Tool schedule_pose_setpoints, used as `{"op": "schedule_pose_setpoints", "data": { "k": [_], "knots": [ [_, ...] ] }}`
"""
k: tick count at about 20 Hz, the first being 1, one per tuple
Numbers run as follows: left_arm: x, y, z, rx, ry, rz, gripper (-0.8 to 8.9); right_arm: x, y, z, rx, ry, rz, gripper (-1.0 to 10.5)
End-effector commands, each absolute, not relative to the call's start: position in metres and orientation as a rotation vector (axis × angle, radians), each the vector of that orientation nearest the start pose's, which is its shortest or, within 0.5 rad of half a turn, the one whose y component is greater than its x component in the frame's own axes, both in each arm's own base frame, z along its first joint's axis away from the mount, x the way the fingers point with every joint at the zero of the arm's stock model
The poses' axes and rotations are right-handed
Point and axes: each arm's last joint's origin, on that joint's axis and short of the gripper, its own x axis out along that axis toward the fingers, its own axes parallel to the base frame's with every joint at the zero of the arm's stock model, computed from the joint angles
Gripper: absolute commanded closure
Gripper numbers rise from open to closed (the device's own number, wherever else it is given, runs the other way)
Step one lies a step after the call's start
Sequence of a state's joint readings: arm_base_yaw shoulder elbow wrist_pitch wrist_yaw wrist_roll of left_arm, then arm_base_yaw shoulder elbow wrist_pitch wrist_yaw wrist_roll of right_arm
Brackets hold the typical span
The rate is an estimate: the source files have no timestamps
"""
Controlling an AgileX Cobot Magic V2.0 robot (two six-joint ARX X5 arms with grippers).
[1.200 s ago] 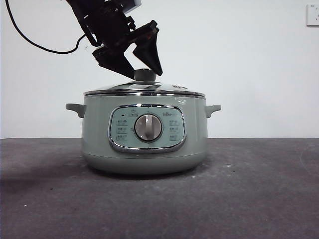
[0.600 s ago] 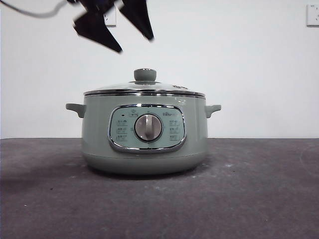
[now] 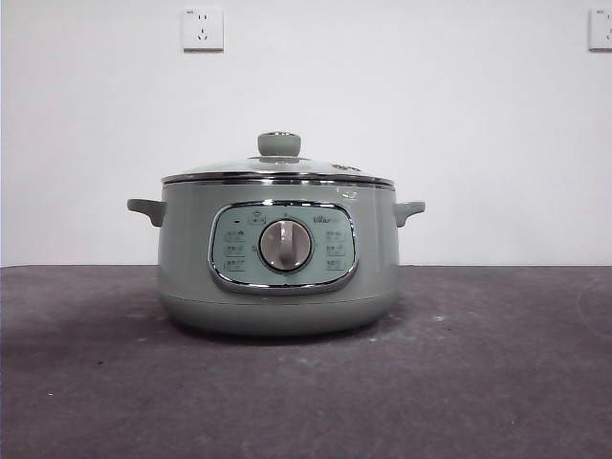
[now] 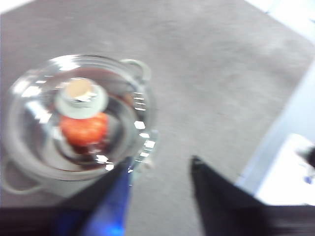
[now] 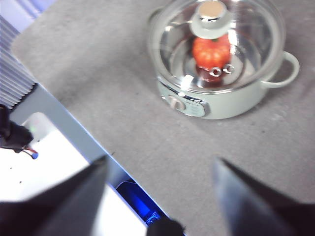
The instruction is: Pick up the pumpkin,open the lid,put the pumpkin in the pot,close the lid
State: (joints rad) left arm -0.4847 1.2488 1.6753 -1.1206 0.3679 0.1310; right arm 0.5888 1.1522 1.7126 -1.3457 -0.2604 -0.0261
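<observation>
The sage-green pot (image 3: 277,258) stands mid-table with the glass lid (image 3: 277,170) seated on its rim, the green knob (image 3: 278,144) on top. Through the lid (image 4: 74,113) the orange-red pumpkin (image 4: 83,129) lies inside the pot; the right wrist view shows the same pumpkin (image 5: 211,51) under the lid (image 5: 216,44) of the pot (image 5: 221,105). My left gripper (image 4: 160,169) hangs open high above the table, beside the pot, holding nothing. My right gripper (image 5: 160,164) is open too, raised well away from the pot. Neither arm appears in the front view.
The dark grey table (image 3: 478,382) runs all around the pot. Its edge with a pale surface below shows in both wrist views (image 5: 64,123). Two wall sockets (image 3: 203,29) sit on the white wall behind.
The gripper that stood around the lid's knob a second ago has lifted up and left the front view. The lid stays on the pot.
</observation>
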Motion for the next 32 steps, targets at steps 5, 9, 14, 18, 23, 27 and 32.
{"op": "schedule_pose_setpoints", "data": {
  "k": [5, 9, 14, 18, 23, 27, 32],
  "knots": [
    [0.177, -0.105, 0.448, 0.153, 0.684, -0.888, 8.17, 0.127, 0.094, 0.458, -0.154, 0.764, 0.818, 9.5],
    [0.177, -0.105, 0.448, 0.153, 0.684, -0.888, 8.17, 0.127, 0.094, 0.458, -0.155, 0.764, 0.815, 9.5],
    [0.177, -0.105, 0.448, 0.154, 0.684, -0.888, 8.17, 0.127, 0.094, 0.458, -0.155, 0.764, 0.814, 9.5],
    [0.178, -0.101, 0.449, 0.209, 0.650, -0.846, 8.16, 0.127, 0.094, 0.458, -0.155, 0.764, 0.814, 9.5],
    [0.167, -0.058, 0.479, 0.170, 0.395, -0.612, 8.17, 0.127, 0.094, 0.458, -0.155, 0.764, 0.814, 9.5],
    [0.135, -0.025, 0.487, 0.145, 0.191, -0.429, 8.17, 0.127, 0.094, 0.458, -0.155, 0.764, 0.814, 9.5],
    [0.110, -0.005, 0.435, 0.168, -0.019, -0.252, 8.17, 0.126, 0.093, 0.459, -0.154, 0.758, 0.815, 9.5]
  ]
}}
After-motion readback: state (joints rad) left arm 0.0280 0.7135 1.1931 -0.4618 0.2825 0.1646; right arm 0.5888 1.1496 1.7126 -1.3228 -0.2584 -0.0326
